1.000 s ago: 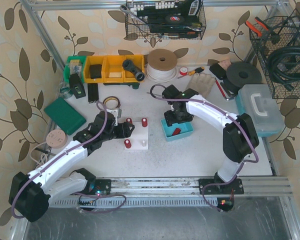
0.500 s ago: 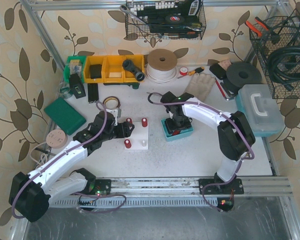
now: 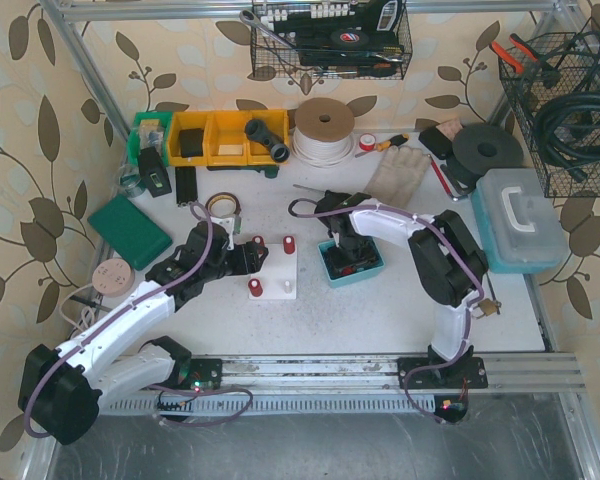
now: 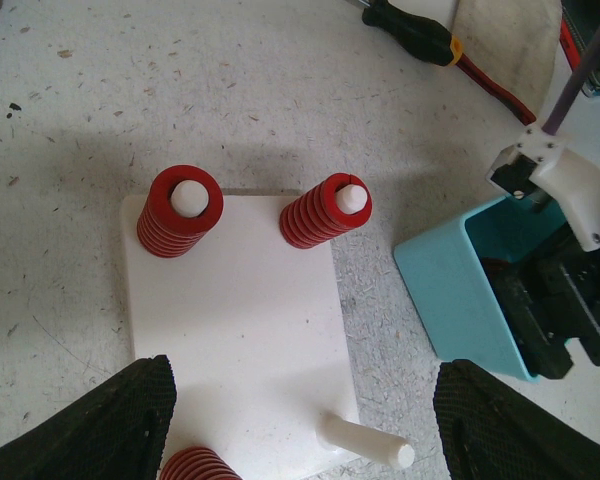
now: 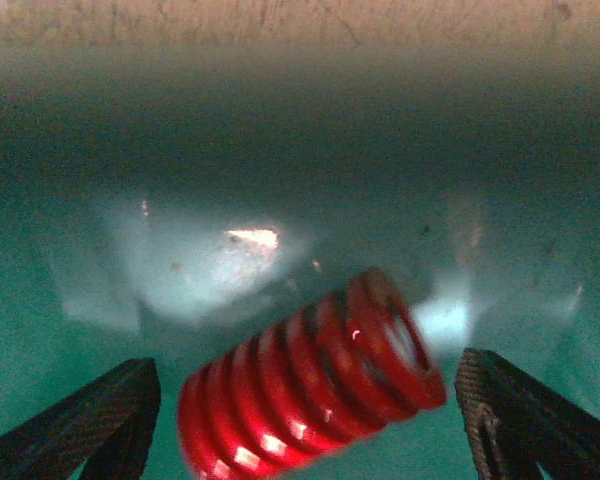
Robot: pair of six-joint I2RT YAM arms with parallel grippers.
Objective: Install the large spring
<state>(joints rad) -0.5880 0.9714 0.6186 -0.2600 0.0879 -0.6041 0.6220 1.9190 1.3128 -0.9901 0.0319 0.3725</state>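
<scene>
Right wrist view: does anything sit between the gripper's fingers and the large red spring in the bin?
Nothing visible does. The red spring lies on its side on the teal bin floor, in the open gap between both fingers, with no other part around it.

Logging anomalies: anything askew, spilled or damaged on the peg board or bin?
Nothing damaged or spilled. One peg on the white board is bare; a red spring lies on its side in the teal bin, inside the open right gripper.
</scene>
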